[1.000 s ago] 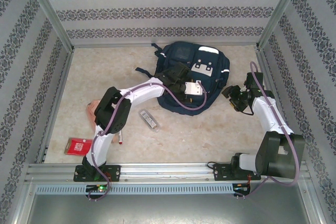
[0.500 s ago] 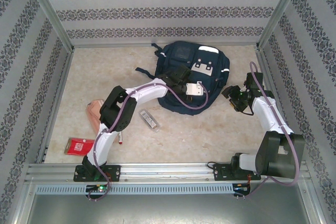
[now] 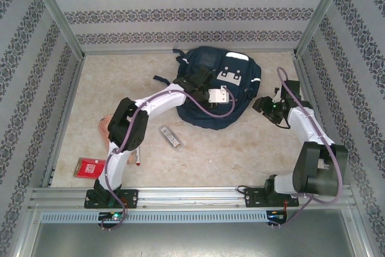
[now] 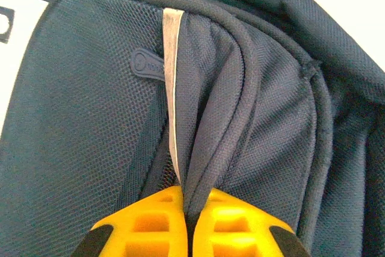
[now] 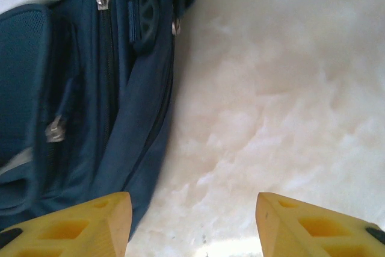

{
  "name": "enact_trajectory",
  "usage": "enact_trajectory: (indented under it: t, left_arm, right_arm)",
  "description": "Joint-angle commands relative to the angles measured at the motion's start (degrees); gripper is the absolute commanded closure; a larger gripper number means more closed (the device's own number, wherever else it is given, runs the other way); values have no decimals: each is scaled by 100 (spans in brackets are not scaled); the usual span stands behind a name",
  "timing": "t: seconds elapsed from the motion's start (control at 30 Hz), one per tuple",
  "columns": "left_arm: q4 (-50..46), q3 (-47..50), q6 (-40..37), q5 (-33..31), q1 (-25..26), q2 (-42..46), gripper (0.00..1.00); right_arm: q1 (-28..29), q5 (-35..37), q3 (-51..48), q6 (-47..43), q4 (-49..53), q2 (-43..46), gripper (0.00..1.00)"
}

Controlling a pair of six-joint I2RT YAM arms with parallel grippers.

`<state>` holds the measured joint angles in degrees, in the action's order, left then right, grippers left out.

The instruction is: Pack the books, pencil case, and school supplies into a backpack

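The backpack [image 3: 207,59] lies in the upper middle of the overhead frame, at the far side of the tabletop [image 3: 240,148]. Nearest the arm bases, at lower left, sits a small red flat packet [image 3: 89,167]. Just right of it the marker [image 3: 139,161] is mostly covered by the left arm [image 3: 129,126], with only a short end showing. Further back the clear pencil case [image 3: 171,138] lies in the open, and the peach-wood pieces [image 3: 104,126] are half hidden behind the same arm.

Beyond these, the backpack is navy with white patches, a grey-white buckle tab [image 3: 230,76] and dark straps; the left arm's end covers part of its front. The left end effector [image 4: 187,212] is closed tight on a raised fold of the backpack's mesh fabric, beside a pale stripe [image 4: 171,88]. The right end effector [image 5: 192,215] stands partly open and holds nothing, over bare tabletop just right of the backpack's zipped side.
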<state>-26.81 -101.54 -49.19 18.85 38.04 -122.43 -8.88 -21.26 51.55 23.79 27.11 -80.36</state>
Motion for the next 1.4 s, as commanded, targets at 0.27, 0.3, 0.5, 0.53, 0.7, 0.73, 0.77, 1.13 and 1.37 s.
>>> enact_trajectory:
  t: [0.27,0.3,0.5,0.53,0.7,0.73,0.77,1.13,1.37]
  left_arm:
    - [112,700,380,977,-375,1194,100]
    - [163,750,513,1048,-395,1226,100]
    - [973,1304,1302,1579,-577,1498,100]
    - [1102,1393,1403,1648,-595,1535,100]
    - [1428,1617,1710,1845,-693,1636,100]
    - [1432,1632,1720,1856,-695,1651,100]
    - [1441,1645,1724,1868,-699,1655,100]
    - [1380,1726,1643,2000,-695,1626,100]
    - [1362,1718,1592,2030,-709,1628,100]
  right_arm:
    - [-92,-1568,1643,-23,26,-1636,48]
    - [-117,-1868,1743,708,-119,-1803,49]
    - [233,-1763,1718,3675,-508,-1975,60]
    - [278,-1625,1722,3814,-543,-1938,62]
    - [392,-1100,1800,4375,-497,-2068,73]
    - [403,-1104,1814,4493,-489,-2135,72]
    - [432,-1113,1845,4630,-480,-2219,69]
    - [625,-793,2363,5071,-167,-2985,63]
    - [625,-1027,2675,5188,-259,-3290,73]
